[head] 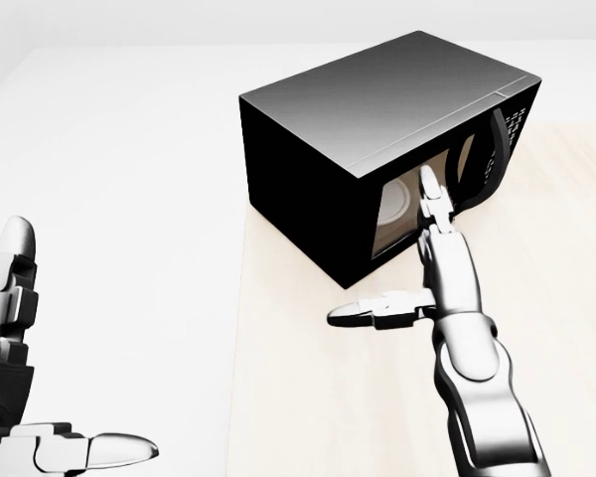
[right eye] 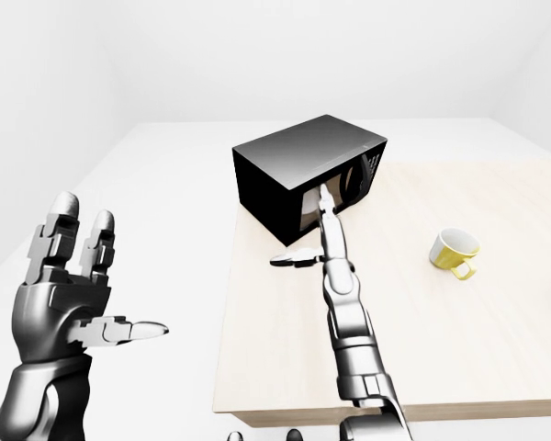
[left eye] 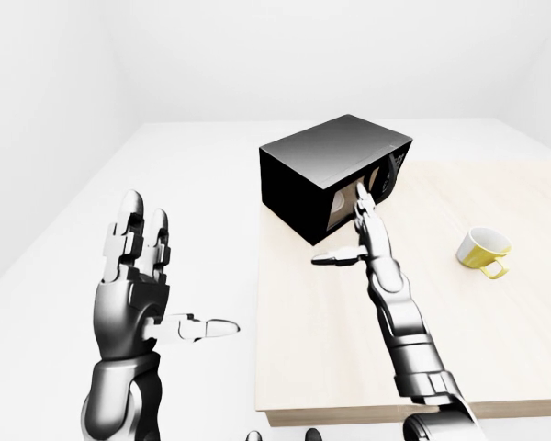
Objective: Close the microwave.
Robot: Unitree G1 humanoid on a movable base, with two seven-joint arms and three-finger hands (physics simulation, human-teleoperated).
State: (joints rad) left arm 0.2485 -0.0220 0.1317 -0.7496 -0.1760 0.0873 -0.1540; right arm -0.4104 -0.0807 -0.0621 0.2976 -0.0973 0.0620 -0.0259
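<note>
We see a boxy glossy black microwave (head: 377,149) at the pale wooden surface's (left eye: 349,367) far-left corner; our right hand (head: 432,248), thumb out to the side, partly hides its door.

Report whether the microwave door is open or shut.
Shut. In the head view the microwave shows its lit cavity through the window, the door shut flat against the front, and the right hand in front of it.
</note>
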